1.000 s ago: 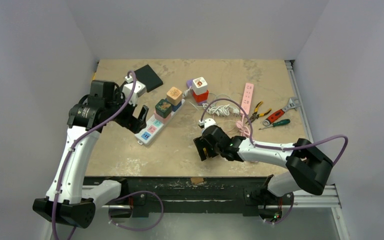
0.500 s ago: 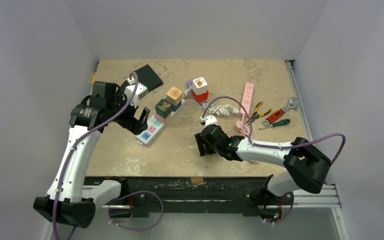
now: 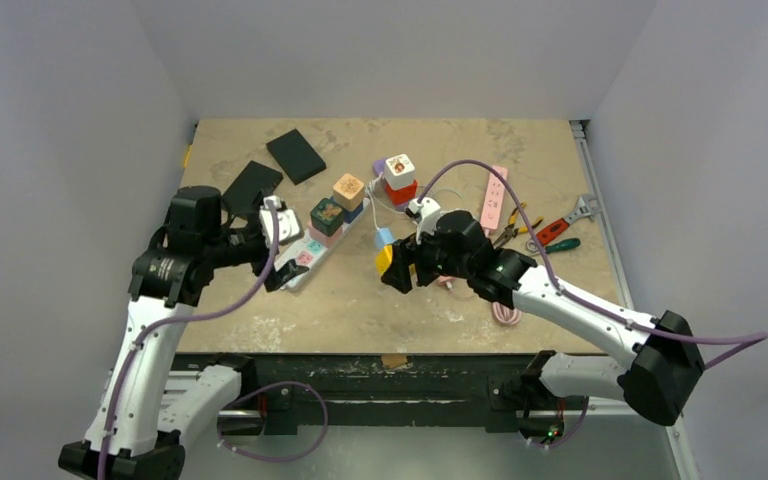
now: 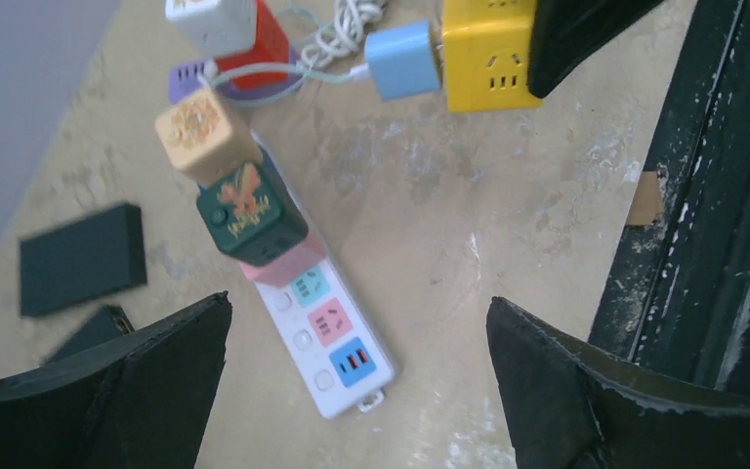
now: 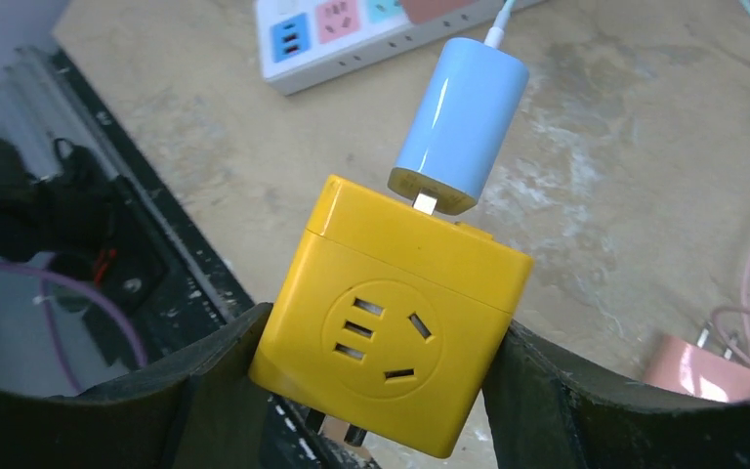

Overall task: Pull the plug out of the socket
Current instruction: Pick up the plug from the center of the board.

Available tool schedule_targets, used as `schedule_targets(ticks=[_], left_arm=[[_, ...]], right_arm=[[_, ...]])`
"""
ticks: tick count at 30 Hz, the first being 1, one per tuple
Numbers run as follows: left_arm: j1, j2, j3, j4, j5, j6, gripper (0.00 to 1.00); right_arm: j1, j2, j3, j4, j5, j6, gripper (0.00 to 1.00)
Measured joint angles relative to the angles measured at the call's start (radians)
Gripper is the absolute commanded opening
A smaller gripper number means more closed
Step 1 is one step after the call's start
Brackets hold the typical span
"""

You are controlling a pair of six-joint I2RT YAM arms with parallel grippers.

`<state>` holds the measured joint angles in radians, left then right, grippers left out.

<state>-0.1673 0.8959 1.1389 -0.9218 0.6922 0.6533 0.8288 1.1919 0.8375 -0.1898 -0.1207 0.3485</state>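
Table: bare top runs from the white power strip to the dark front edge, and the strip's pink, teal and blue socket markings are too small to read. Left gripper hangs wide open over the strip's near end, touching nothing. Right of the strip, the right gripper clamps the yellow cube socket off the top, with the light-blue plug stuck in its upper face and some metal prong showing.

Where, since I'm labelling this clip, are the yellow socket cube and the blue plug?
yellow socket cube [image 5: 391,332]: right wrist view, its front face.
blue plug [image 5: 461,122]: right wrist view, middle of its body.
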Motion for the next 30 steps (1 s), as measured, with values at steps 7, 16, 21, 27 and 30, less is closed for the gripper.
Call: schedule_targets(ticks=[7,16,21,27,30], left_arm=[[-0.202,-0.065,-0.008,-0.045,0.043,0.426,1.0],[-0.442,-0.052,-0.13,0.047,-0.061,0.662,1.0],[-0.545,-0.141,-0.384,0.243,-0.141,0.753,1.0],[-0.579,-0.221,-0.525,0.476,-0.22,0.76,1.0],[-0.582,-0.24,-0.535,0.598,-0.248,0.748,1.0]], right_arm=[[-0.048,0.069,0.08,-0.061,-0.346,-0.048,0.0],[-0.048,0.109,0.113,-0.163,-0.557,-0.11,0.0],[-0.052,0.058,0.11,-0.173,-0.574,-0.092,0.0],[-0.077,-0.001,0.084,-0.107,-0.607,-0.023,0.0],[-0.085,0.002,0.071,-0.071,-0.633,0.01,0.0]])
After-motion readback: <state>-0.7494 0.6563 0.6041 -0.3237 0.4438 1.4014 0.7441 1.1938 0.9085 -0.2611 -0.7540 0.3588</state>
